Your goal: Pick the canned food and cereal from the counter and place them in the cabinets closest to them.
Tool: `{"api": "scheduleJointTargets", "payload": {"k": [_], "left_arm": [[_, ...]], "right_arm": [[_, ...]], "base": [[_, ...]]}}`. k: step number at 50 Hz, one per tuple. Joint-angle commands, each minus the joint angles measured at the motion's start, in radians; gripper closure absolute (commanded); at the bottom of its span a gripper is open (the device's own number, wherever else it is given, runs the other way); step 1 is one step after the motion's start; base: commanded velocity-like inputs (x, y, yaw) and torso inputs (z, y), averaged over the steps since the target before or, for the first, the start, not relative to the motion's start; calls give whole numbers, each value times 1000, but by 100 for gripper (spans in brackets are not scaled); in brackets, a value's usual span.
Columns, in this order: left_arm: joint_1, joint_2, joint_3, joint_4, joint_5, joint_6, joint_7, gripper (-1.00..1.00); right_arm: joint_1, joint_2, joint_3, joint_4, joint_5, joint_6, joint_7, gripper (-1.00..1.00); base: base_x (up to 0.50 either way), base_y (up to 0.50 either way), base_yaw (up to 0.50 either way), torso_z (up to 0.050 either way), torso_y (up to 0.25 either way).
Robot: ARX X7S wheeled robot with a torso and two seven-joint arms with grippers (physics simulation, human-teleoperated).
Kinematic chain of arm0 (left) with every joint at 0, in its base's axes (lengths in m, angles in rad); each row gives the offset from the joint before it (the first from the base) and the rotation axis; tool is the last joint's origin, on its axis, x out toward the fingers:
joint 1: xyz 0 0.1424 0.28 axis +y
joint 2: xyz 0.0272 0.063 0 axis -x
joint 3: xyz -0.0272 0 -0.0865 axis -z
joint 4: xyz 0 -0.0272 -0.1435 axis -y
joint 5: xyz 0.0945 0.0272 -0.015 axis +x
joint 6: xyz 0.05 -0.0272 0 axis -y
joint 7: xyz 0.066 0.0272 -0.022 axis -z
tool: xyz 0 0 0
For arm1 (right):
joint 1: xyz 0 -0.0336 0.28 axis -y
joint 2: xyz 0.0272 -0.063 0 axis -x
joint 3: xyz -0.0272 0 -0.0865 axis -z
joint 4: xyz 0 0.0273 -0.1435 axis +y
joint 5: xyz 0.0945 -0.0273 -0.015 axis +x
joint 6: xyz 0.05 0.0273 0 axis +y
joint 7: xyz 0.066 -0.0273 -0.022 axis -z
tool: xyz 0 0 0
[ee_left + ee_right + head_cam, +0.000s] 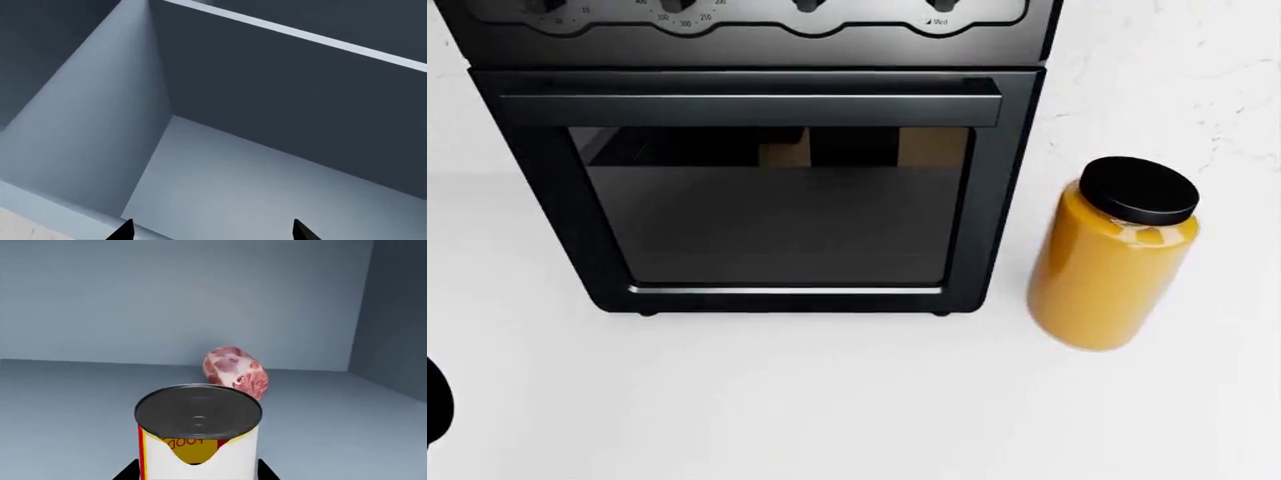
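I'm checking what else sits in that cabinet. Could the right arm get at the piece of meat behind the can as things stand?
Probably not. The right tool seems shut on the canned food, which stands directly between it and the meat farther back on the cabinet shelf. It would have to release the can first.

canned food [198, 440] label, lettering upside down

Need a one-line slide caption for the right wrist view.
Can between right gripper fingertips inside a blue-grey cabinet, meat behind.
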Motion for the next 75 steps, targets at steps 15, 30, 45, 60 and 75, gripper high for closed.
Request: {"api": "scheduleJointTargets", "payload": {"k": [15, 30, 45, 60, 75], "left_arm": [[2, -3, 7, 7, -12, 7, -10, -100], [5, -7, 24, 19, -15, 8, -7, -100], [-5, -16, 31, 24, -29, 3, -13, -100], [3, -26, 22, 25, -38, 11, -12, -100], [-12, -34, 26, 33, -58, 4, -26, -100]], "right_arm": [[-14, 27, -327, 331, 32, 34, -187, -100], [-18, 57, -343, 278, 27, 5, -215, -100], [0, 47, -113, 105, -144, 54, -106, -100], [0, -1, -61, 5, -316, 54, -289, -100], [0, -11, -51, -113, -140, 54, -107, -100]], "base": [[4, 0, 0, 0, 0], [5, -1, 0, 0, 0], [6, -2, 0, 0, 0], [0, 0, 0, 0, 0], [0, 0, 0, 0, 0]]}}
